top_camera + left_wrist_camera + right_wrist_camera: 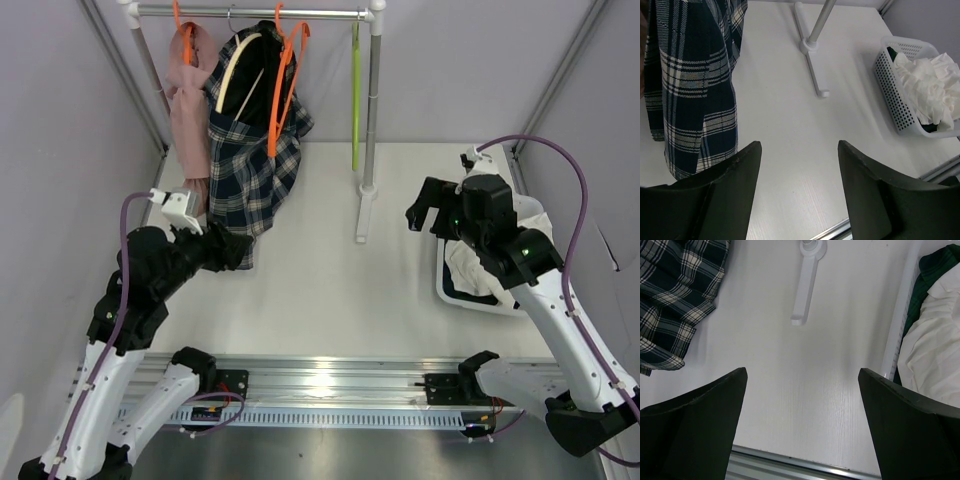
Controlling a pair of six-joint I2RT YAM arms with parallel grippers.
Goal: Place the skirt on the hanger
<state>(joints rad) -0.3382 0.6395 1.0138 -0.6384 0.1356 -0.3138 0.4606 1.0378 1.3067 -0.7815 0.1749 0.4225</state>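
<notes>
Left gripper (800, 150): fingers spread wide, nothing btw them, bare table (790, 110) below. The navy-and-white checked garment (690, 75) hangs just to its left. Right gripper (802, 372): also spread wide and empty, over bare table w/ the white mesh basket (901, 315) just to its right.

Skirt (929, 267) is in that basket, mostly buried. Only a dark green tartan corner shows at the far end, plus a sliver along the basket wall, under the white ruffled garment (935, 355) heaped on top. Hanger (355, 95), lime green, hangs edge-on at the right end of the rack rail (250, 12), apart from the orange hangers (285, 80).

Handling, my read: soft, floppy pleated cloth, prob. light to medium weight, not fragile, not slippery. It'll sag from any single pinch and likely drag the white piece along if pulled from under it. Best hold looks like the exposed tartan corner at the basket's far end: pinch deep into a fold and lift straight up so the white garment slides off. Waistband would be the better grip for hanging, but it's hidden, can't tell where it lies. Right arm is nearest. Prob. a 2-gripper job once the skirt is out, one holding the cloth spread, the other on the hanger.
</notes>
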